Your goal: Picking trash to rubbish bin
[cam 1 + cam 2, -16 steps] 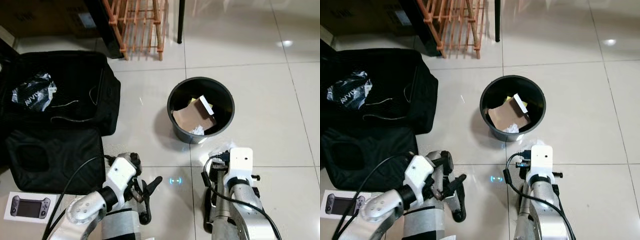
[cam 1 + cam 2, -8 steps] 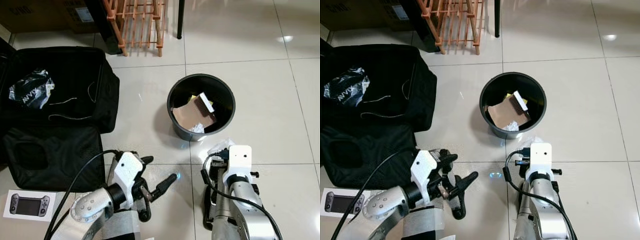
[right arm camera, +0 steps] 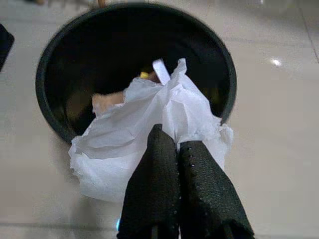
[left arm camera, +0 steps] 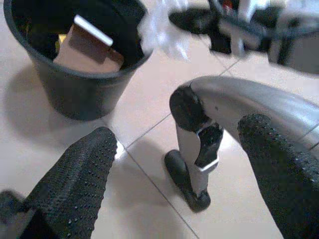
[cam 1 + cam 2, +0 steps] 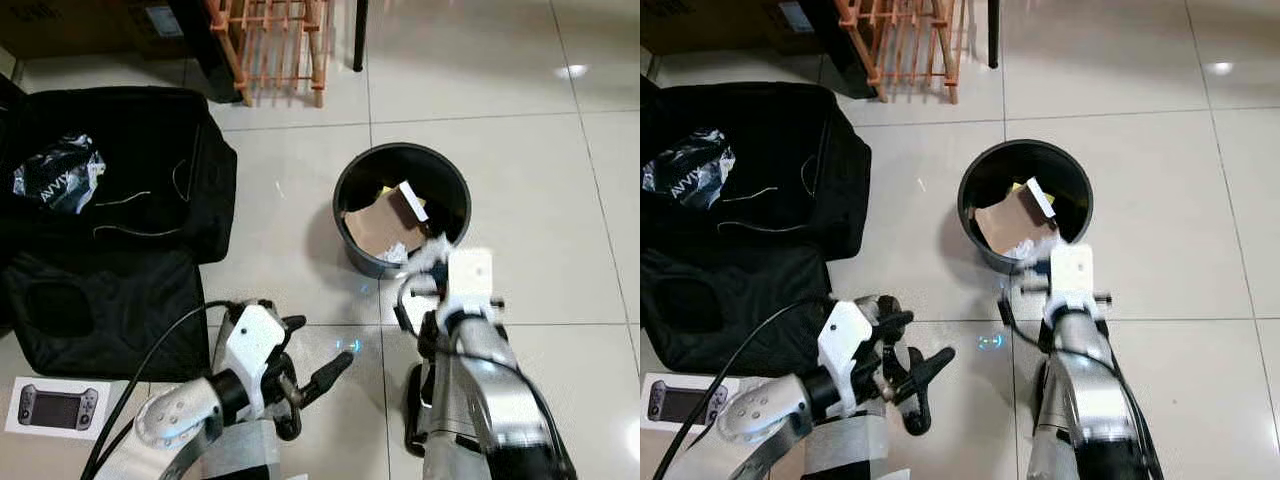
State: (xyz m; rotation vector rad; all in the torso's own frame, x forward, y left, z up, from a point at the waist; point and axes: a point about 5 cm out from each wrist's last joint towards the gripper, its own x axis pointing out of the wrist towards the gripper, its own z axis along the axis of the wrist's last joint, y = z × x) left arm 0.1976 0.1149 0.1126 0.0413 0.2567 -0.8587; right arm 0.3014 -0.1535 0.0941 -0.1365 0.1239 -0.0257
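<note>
Right pincer [image 3: 177, 149], clamped on crumpled white tissue [image 3: 144, 139], has moved to the black bin [image 5: 401, 210] rim; left pincer [image 4: 174, 149] stays apart, low

Right gripper [image 3: 178, 149] pinching white tissue [image 3: 144, 142], seemingly over black bin [image 3: 52, 64] rim.

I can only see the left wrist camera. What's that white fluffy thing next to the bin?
Observer: It's a crumpled white tissue, pinched in the right gripper, whose fingers are shut on it.
Operator: Is it in the bin already?
Observer: Not yet. It hangs at the near rim of the black bin, with cardboard already inside.
Operator: What else is on the floor?
Observer: An open black suitcase lies to the robot's left, with a crinkled bag in it.
</note>
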